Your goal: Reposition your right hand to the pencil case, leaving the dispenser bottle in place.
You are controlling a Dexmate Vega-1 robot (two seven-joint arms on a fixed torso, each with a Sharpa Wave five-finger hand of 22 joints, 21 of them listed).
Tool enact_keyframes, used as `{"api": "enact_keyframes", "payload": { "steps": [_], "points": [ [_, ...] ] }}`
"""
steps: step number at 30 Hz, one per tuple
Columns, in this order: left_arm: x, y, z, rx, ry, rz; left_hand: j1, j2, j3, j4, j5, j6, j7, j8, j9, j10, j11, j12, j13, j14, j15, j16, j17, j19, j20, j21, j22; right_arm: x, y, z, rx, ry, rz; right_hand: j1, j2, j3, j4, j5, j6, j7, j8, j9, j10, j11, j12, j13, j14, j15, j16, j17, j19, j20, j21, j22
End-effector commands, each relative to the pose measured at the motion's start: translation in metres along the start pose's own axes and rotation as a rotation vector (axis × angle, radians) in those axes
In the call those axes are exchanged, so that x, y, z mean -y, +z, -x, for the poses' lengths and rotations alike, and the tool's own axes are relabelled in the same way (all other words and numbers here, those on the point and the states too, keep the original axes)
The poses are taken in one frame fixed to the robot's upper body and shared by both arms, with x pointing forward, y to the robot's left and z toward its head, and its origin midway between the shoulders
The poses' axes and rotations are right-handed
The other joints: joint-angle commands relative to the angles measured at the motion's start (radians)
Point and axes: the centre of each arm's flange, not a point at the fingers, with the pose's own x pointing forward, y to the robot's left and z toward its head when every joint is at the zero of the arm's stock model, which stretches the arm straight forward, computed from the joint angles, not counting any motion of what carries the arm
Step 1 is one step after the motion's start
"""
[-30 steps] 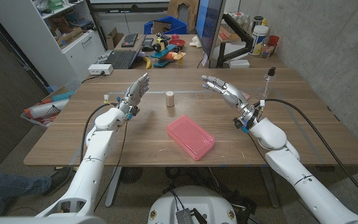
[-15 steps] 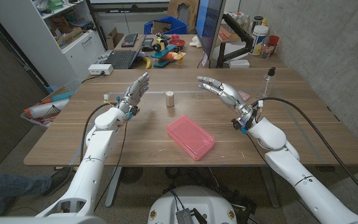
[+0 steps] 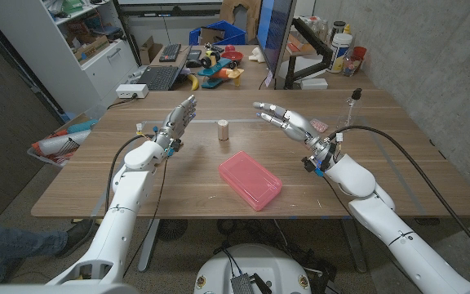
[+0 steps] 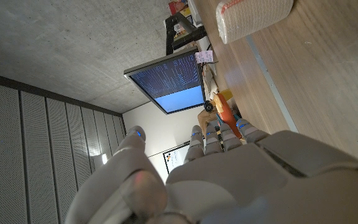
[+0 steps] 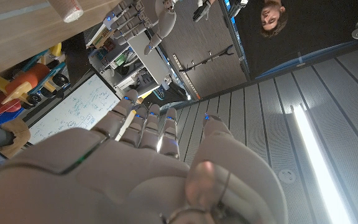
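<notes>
Right hand (image 3: pixel 288 120) raised above the table (image 3: pixel 414 175), fingers spread and holding nothing, pink pencil case (image 3: pixel 250 180) lying near the front edge, slim dispenser bottle (image 3: pixel 352 104), probably untouched, standing apart, left hand (image 3: pixel 178 121) likewise empty, fingers apart.

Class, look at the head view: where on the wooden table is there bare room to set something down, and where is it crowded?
Bare wood: between the pink pencil case and the left hand; also the table's near-left corner. Crowded: the far middle, where the right hand hovers near the small cylinder.
</notes>
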Motion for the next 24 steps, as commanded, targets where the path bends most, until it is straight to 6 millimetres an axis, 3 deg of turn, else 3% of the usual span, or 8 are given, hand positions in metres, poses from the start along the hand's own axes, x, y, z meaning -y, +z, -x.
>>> {"api": "enact_keyframes", "payload": {
  "steps": [1, 24],
  "points": [
    [0.0, 0.001, -0.001, -0.005, -0.006, -0.011, 0.001, 0.01, 0.003, -0.006, -0.002, 0.0, 0.006, 0.002, 0.003, -0.001, 0.001, 0.009, 0.001, -0.009, 0.003, 0.004, 0.005, -0.005, 0.003, 0.004, 0.004, -0.006, 0.007, -0.001, 0.008, 0.024, 0.06, -0.006, -0.006, -0.001, -0.004, 0.005, 0.001, -0.005, -0.003, 0.002, 0.004, -0.012, 0.001, 0.002, 0.007, 0.003, -0.003, 0.001, 0.002, 0.005, 0.0, 0.004],
    [0.001, 0.001, -0.005, -0.007, -0.013, -0.019, -0.001, 0.012, 0.001, -0.009, -0.003, 0.0, 0.006, 0.001, 0.003, -0.001, -0.001, 0.009, 0.001, -0.01, 0.002, 0.004, 0.005, -0.008, 0.004, 0.004, 0.004, -0.024, 0.009, -0.007, 0.009, 0.074, 0.133, -0.006, -0.006, -0.003, -0.008, 0.006, 0.011, -0.01, -0.002, 0.003, 0.011, -0.018, 0.001, 0.002, 0.012, 0.001, -0.003, 0.0, 0.006, 0.0, 0.001, 0.003]
  ]
}}
